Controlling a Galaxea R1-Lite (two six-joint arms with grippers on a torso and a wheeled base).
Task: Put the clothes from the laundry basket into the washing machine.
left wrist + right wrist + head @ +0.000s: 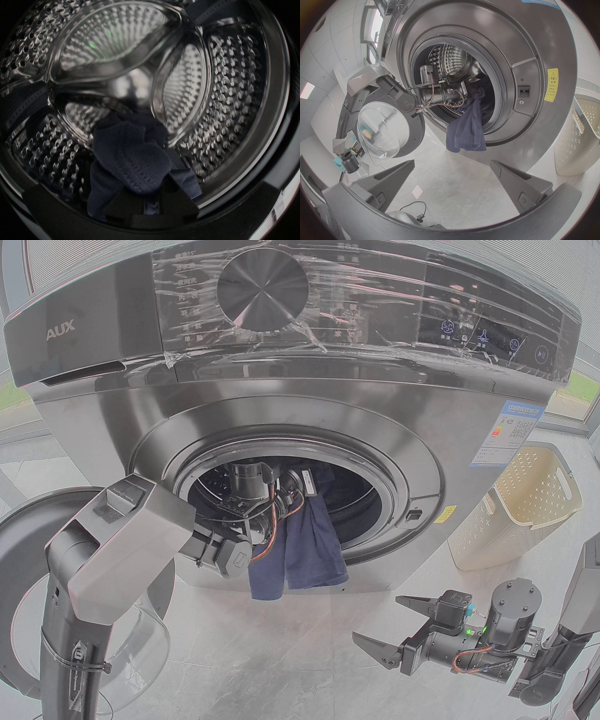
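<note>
A dark navy garment (309, 540) hangs out over the lower rim of the washing machine's round opening (400, 490), its upper part inside the drum. My left arm reaches through the opening into the drum. In the left wrist view my left gripper (152, 203) is shut on a bunched end of the navy garment (131, 156) above the perforated drum wall (231, 103). My right gripper (377, 620) hangs open and empty above the floor in front of the machine, right of the hanging cloth. From the right wrist view, the right gripper (451, 164) faces the navy garment (468, 128).
The machine's door (19, 565) stands swung open at the left, its glass bowl (382, 131) facing out. A cream laundry basket (519, 509) leans against the machine's right side; its inside is hidden. Grey tiled floor (281, 646) lies in front.
</note>
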